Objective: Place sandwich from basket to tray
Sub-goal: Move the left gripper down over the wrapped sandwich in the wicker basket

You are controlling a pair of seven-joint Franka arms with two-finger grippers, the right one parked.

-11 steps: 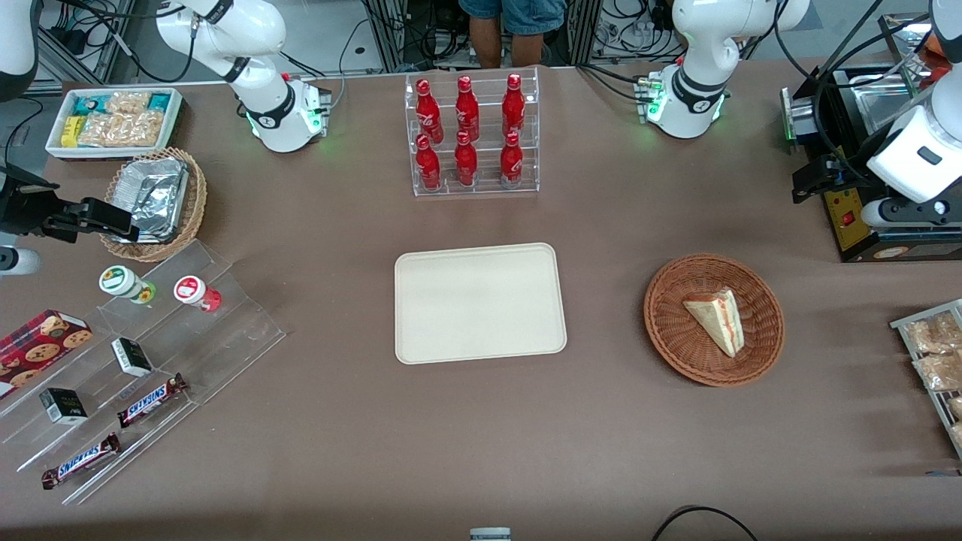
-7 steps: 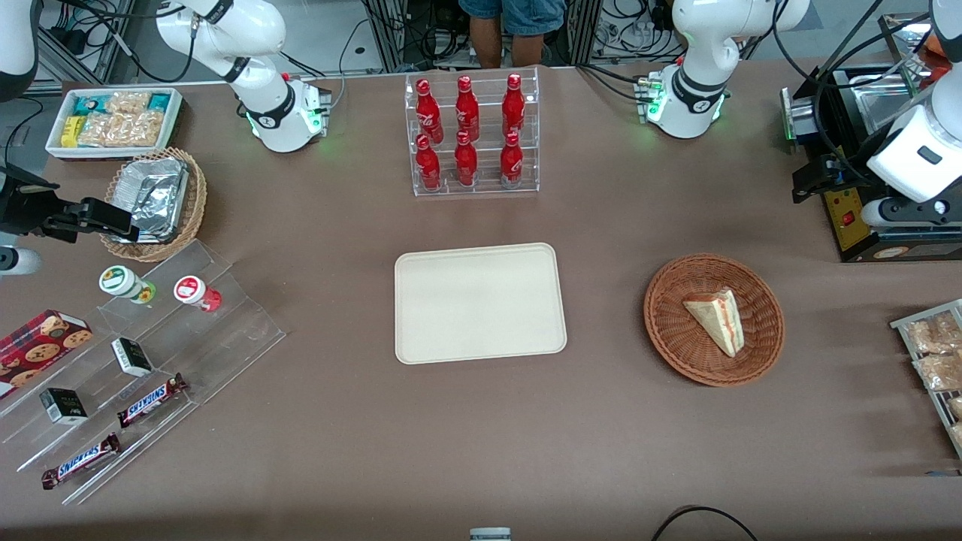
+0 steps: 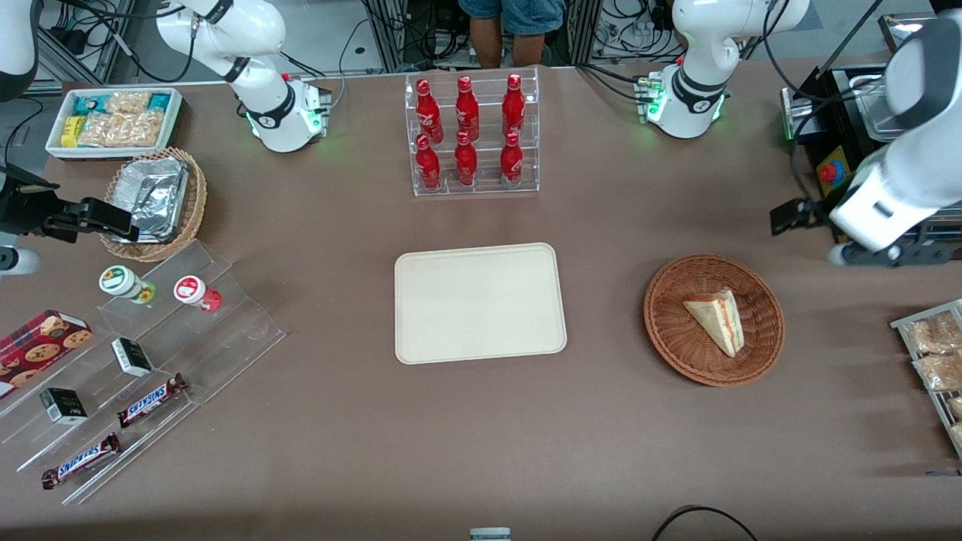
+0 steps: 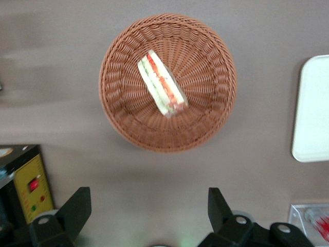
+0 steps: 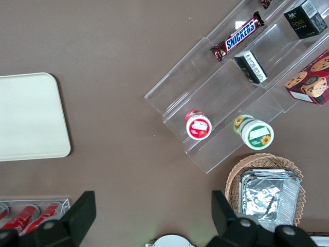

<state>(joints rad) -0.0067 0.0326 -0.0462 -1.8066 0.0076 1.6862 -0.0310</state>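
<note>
The sandwich (image 3: 718, 319) is a pale wedge with orange and green filling, lying in the reddish-brown wicker basket (image 3: 673, 342). The cream tray (image 3: 479, 302) lies flat at the table's middle with nothing on it. My left gripper (image 3: 789, 216) hangs high above the table, a little farther from the front camera than the basket and toward the working arm's end. In the left wrist view the gripper (image 4: 147, 206) is open and empty, with the sandwich (image 4: 160, 82) in the basket (image 4: 205, 108) below and ahead of it, and an edge of the tray (image 4: 313, 108) beside that.
A black machine with a red button (image 3: 830, 173) stands close to the left arm. A rack of packaged snacks (image 3: 936, 353) is at the table edge at the working arm's end. A clear rack of red bottles (image 3: 473, 135) stands farther back than the tray. Acrylic shelves with candy bars (image 3: 135, 361) lie toward the parked arm's end.
The left arm has come down a little, with hardly any sideways shift. The gripper stays open. Sandwich, basket and tray have not moved.
</note>
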